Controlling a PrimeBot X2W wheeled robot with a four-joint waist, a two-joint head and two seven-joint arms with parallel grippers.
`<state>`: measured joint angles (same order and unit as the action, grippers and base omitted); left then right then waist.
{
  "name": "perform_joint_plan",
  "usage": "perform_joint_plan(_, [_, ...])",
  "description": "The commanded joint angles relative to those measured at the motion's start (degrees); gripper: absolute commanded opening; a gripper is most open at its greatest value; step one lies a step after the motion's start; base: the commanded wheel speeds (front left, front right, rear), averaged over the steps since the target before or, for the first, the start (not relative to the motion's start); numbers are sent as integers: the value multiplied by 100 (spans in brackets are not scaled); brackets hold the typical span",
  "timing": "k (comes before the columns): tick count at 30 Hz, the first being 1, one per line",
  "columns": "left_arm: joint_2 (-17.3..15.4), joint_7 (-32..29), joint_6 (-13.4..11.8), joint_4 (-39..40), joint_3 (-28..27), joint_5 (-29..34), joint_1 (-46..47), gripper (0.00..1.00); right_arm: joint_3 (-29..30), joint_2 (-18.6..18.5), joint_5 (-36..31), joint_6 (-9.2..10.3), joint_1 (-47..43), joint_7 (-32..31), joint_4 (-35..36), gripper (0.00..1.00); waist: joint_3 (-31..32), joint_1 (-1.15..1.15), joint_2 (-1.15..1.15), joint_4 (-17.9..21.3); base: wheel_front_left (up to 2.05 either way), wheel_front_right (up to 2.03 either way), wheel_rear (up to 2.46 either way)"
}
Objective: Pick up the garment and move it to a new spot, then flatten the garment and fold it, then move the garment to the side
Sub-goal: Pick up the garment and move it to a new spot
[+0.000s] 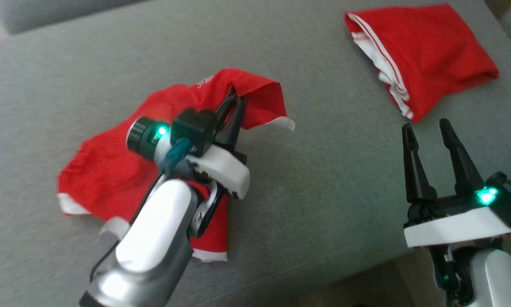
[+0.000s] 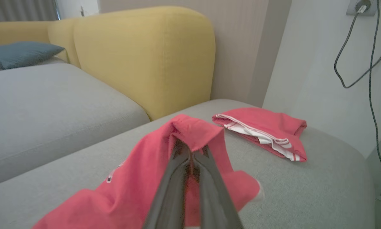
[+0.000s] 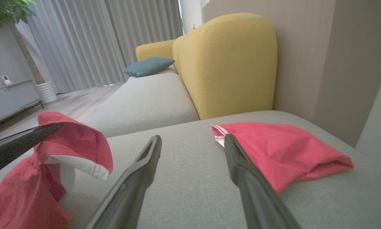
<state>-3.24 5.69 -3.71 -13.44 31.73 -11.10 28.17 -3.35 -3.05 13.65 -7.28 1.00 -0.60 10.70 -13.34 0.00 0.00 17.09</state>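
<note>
While the left gripper [image 1: 235,99] has its jaws clenched on a raised fold of the red shirt [image 1: 110,166], whose hem lies on the grey sofa seat [image 1: 323,192], lift it fully clear before carrying. Right gripper [image 1: 426,128]: jaws released. Avoid the folded red garment [image 1: 430,55].

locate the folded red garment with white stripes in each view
Head view: the folded garment, upper right.
Left wrist view: right of centre, past the lifted garment.
Right wrist view: right of centre, lying flat.
Shared landmark: the lifted garment in the left gripper.
</note>
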Motion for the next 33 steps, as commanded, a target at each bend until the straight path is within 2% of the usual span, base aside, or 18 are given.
perform_joint_plan(1, [-13, 33, 6, -31, -124, -33, 315, 0, -143, 4, 50, -21, 296, 88, 144, 100, -460, 0, 0, 431, 0, 0, 0])
perform_joint_plan(5, [1, -24, 48, -681, -26, -60, 544, 0, -163, 11, 108, -21, 363, 191, -3, 100, -642, 0, 0, 521, 0, 0, 0])
perform_joint_plan(6, [3, -22, 58, -811, 0, -51, 590, 37, -165, 12, 114, -21, 373, 215, -36, 100, -668, 0, 0, 514, 0, 0, 0])
perform_joint_plan(7, [4, -4, 70, -912, 27, -46, 631, 100, -164, 13, 122, -21, 383, 234, -71, 100, -685, 0, 0, 497, 0, 0, 0])
perform_joint_plan(13, [10, 353, 110, -1107, 261, 79, 699, 100, -161, 15, 98, -21, 427, 266, -237, 100, -598, 0, 0, 198, 0, 0, 0])
perform_joint_plan(18, [-65, 718, -81, -779, 181, 79, 461, 100, -151, 16, 21, -21, 398, 203, -272, 100, -321, 0, 0, -194, 0, 0, 0])
perform_joint_plan(24, [-314, 878, -360, -269, -123, 16, 60, 100, -104, -28, -62, -21, 310, 79, -216, 100, -23, 0, 0, -622, 0, 0, 0])
perform_joint_plan(33, [-824, 928, -863, 354, -1070, -268, -790, 100, -31, -140, -147, -21, 56, -130, -123, 100, 414, 0, 0, -1341, 0, 0, 0])
